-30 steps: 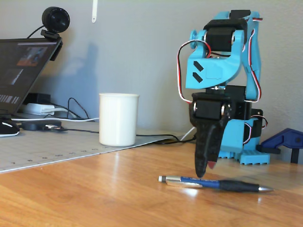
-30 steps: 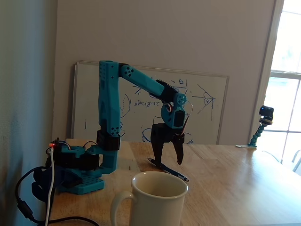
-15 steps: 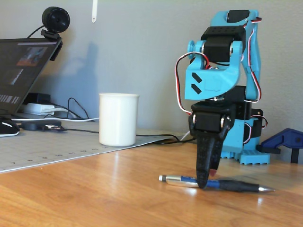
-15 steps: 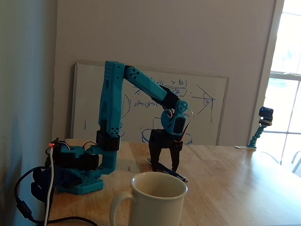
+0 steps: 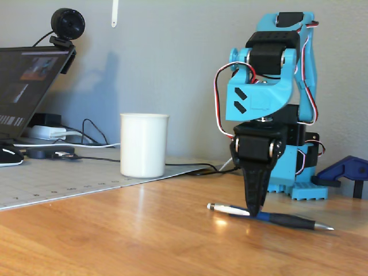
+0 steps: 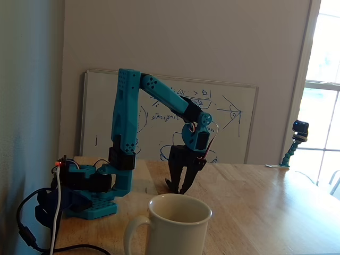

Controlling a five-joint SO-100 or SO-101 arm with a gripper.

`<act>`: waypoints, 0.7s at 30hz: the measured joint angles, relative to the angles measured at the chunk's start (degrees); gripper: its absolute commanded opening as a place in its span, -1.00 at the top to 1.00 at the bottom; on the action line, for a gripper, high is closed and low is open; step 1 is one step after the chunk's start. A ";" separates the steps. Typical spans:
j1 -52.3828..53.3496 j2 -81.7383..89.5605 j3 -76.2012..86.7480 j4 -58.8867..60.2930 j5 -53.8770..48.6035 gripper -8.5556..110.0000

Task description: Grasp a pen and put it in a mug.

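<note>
A blue and black pen (image 5: 287, 220) with silver ends lies flat on the wooden table. My gripper (image 5: 253, 210) points straight down, its tips at the pen's left part, near the table surface. In a fixed view the gripper (image 6: 179, 190) shows its two black fingers (image 6: 173, 180) a narrow gap apart. The pen itself is hard to make out there. A white mug (image 5: 144, 145) stands upright to the left of the gripper, well apart from it. In a fixed view the mug (image 6: 178, 226) is in the foreground, empty.
A laptop (image 5: 26, 86) with a webcam on top, a mouse and cables sit at the far left on a grey cutting mat (image 5: 63, 184). The arm's blue base (image 5: 302, 172) stands behind the pen. A whiteboard (image 6: 234, 122) leans on the wall.
</note>
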State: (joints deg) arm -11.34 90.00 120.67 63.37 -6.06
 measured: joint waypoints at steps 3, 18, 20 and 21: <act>0.00 0.44 0.00 0.00 0.00 0.84; 1.23 20.48 13.45 -14.85 -2.99 0.84; 1.49 24.08 16.79 -19.86 -7.03 0.84; 1.93 25.84 18.02 -22.06 -9.58 0.84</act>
State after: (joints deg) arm -9.40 115.84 138.69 41.31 -15.64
